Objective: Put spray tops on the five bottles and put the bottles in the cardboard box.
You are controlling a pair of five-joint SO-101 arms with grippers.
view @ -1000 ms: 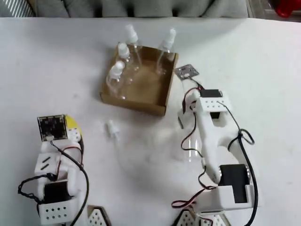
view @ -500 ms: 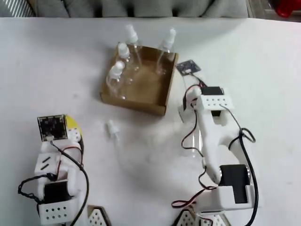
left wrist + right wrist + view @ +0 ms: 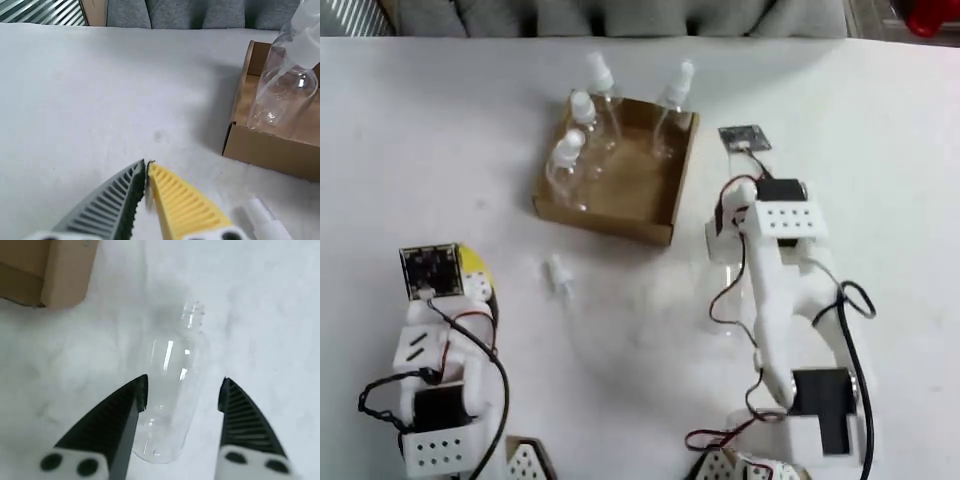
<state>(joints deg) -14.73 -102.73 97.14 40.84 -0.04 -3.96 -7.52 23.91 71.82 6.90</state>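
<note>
R gripper (image 3: 183, 387) jaws apart, straddling clear capless plastic bottle (image 3: 175, 355) lying right of centre; L gripper (image 3: 147, 167) closed, lower left; brown cardboard box (image 3: 610, 222) upper centre w/ four capped bottles (image 3: 567, 155)

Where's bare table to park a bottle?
Free: white table left of the brown cardboard box; right of the right arm; between the arm bases, short of the loose white spray top. Crowded: right of the box, where the open right claw straddles the clear capless bottle.
</note>
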